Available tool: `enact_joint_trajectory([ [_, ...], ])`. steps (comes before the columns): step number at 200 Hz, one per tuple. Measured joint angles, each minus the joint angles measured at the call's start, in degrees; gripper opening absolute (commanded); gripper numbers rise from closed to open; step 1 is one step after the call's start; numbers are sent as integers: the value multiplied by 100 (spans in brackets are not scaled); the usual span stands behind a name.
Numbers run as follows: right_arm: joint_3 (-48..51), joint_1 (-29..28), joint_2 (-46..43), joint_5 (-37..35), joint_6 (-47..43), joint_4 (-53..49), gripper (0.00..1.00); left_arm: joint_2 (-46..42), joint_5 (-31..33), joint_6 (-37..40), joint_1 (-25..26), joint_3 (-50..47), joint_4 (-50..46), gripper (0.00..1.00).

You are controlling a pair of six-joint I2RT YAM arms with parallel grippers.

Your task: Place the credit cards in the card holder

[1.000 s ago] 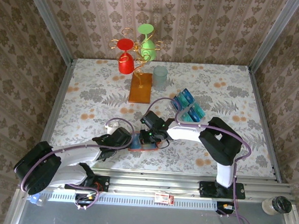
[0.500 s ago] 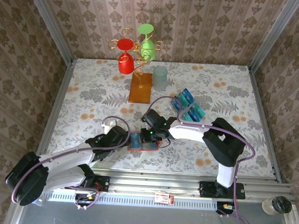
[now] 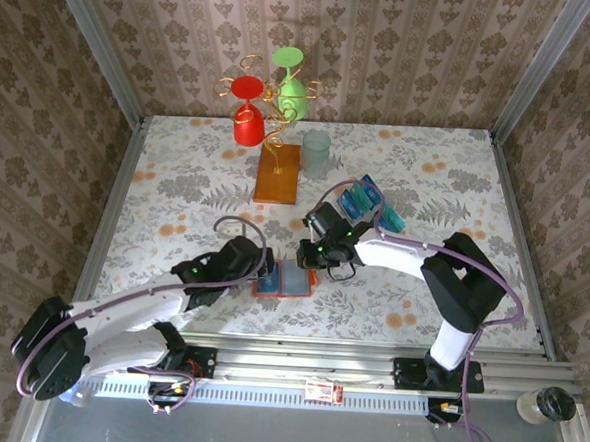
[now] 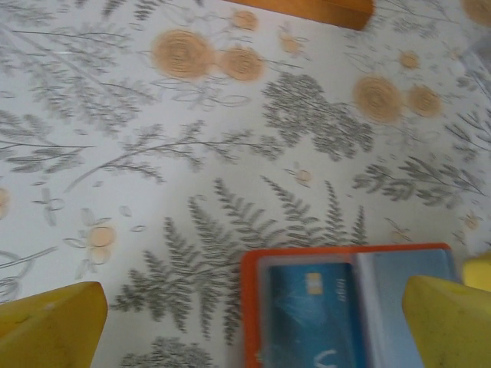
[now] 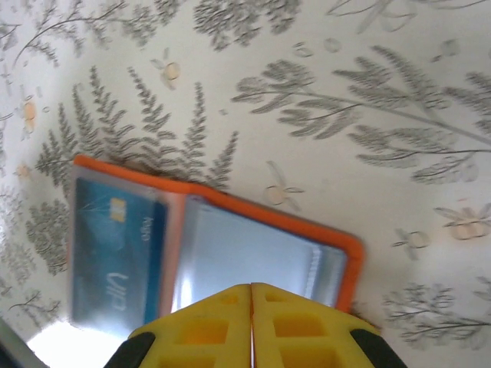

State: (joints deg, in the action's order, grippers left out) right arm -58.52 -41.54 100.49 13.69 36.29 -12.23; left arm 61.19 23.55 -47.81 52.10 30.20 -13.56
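Card holder (image 5: pixel 230 245) open, one card (image 5: pixel 115 249) in | right tool (image 5: pixel 251 307) pressed together, empty, above it — left tool (image 3: pixel 259 266) spread beside it | next, likely: lift a single card from pile (image 3: pixel 369 206) beyond it.

I counted one orange card holder (image 3: pixel 283 279) lying open on the surface (image 3: pixel 178 174), and one blue credit card (image 5: pixel 115 261) showed inside it. The other credit cards (image 3: pixel 368 205) lay in one overlapping pile, too tightly lapped for me to give a firm number. There was one gold wire stand (image 3: pixel 278 173) carrying two upturned goblets, one red goblet (image 3: pixel 248 128) and one green goblet (image 3: pixel 292 101). One pale tumbler (image 3: pixel 316 152) stood beside it. I had two claws, my left claw (image 3: pixel 264 269) and my right claw (image 3: pixel 310 252). Off the surface sat one small box (image 3: pixel 323 389) and one lidded cup (image 3: pixel 547 404).
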Motion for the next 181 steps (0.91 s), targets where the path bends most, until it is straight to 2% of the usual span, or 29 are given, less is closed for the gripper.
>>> enact_joint_trajectory([
  [31, 24, 127, 0, 33, -61, 2, 8, 542, 22, -50, 428, 155, 190, 100],
  [62, 24, 125, 4, 160, -103, 2, 8, 866, 28, -164, 647, 155, 356, 100],
  [181, 35, 61, 470, 522, 81, 409, 7, 1436, 22, -234, 719, -144, 1023, 100],
])
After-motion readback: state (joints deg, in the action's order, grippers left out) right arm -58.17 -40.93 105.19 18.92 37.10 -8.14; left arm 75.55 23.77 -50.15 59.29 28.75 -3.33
